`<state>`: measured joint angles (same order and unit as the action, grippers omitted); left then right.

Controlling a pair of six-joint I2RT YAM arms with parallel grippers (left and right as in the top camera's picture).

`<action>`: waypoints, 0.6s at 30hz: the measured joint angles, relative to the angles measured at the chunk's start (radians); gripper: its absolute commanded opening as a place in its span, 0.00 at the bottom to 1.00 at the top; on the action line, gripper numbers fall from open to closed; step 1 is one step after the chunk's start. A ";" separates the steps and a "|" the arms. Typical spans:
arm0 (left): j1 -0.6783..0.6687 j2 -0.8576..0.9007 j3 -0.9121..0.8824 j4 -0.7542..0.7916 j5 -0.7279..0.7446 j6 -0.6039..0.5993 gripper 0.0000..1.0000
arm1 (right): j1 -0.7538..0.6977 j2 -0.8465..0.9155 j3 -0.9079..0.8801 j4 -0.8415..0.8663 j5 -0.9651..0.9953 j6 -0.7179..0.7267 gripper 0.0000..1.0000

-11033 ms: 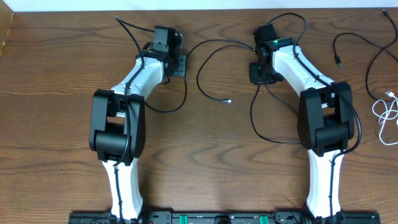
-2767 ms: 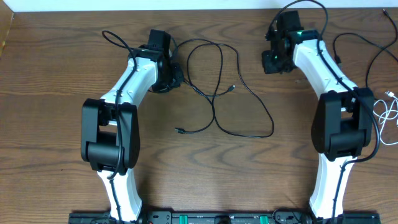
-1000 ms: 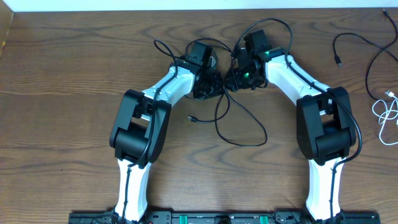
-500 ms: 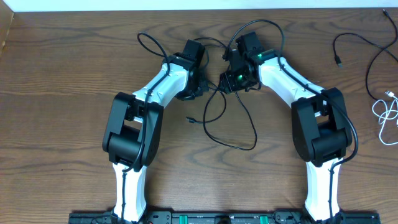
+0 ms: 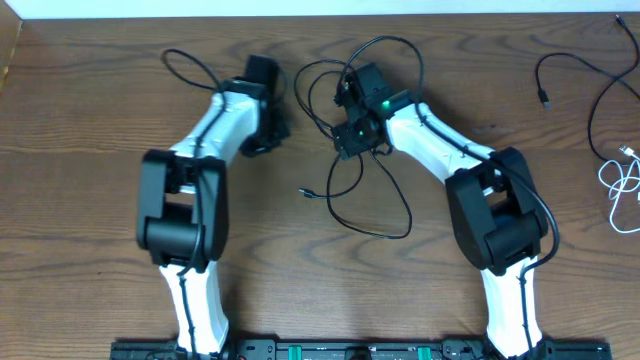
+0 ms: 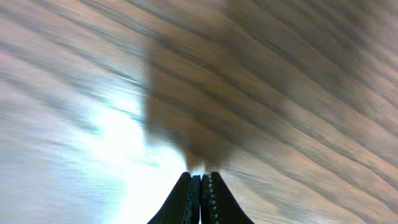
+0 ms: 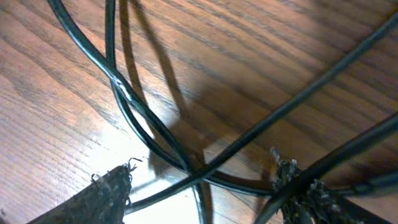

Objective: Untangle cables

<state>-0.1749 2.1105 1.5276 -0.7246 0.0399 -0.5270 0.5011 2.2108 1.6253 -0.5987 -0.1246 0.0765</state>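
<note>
A thin black cable (image 5: pixel 380 235) lies in loose loops at mid-table, one small plug end (image 5: pixel 305 192) pointing left. My right gripper (image 5: pixel 350 140) hangs over the upper part of the tangle. In the right wrist view its gripper (image 7: pixel 202 177) is open, and crossing strands of the cable (image 7: pixel 93 53) run between the spread fingers (image 7: pixel 112 186). My left gripper (image 5: pixel 266 135) sits to the left of the tangle, apart from the cables. Its wrist view shows the gripper (image 6: pixel 200 177) shut on nothing above blurred bare wood.
More cables lie at the far right: black ones (image 5: pixel 545 80) near the back edge and a coiled white one (image 5: pixel 625 185) by the right edge. The arms' own thicker wires arch above both wrists. The table's far edge is well beyond the grippers.
My left arm has swung left, away from the tangle. The right gripper has shifted left and slightly forward over the cable, and its jaws have spread wider.
</note>
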 measured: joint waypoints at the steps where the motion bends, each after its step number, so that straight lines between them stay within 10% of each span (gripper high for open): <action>1: 0.013 -0.011 0.000 -0.003 -0.005 0.004 0.08 | 0.006 0.003 0.000 0.001 0.011 0.002 0.68; 15: 0.057 -0.060 0.000 -0.027 -0.020 0.030 0.08 | 0.016 0.023 0.003 0.017 0.114 0.096 0.02; 18: 0.057 -0.060 0.000 -0.027 -0.020 0.030 0.08 | 0.015 0.023 0.006 0.010 0.115 0.088 0.01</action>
<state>-0.1177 2.0502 1.5272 -0.7517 0.0196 -0.4973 0.5163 2.2341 1.6310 -0.5884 -0.0097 0.1642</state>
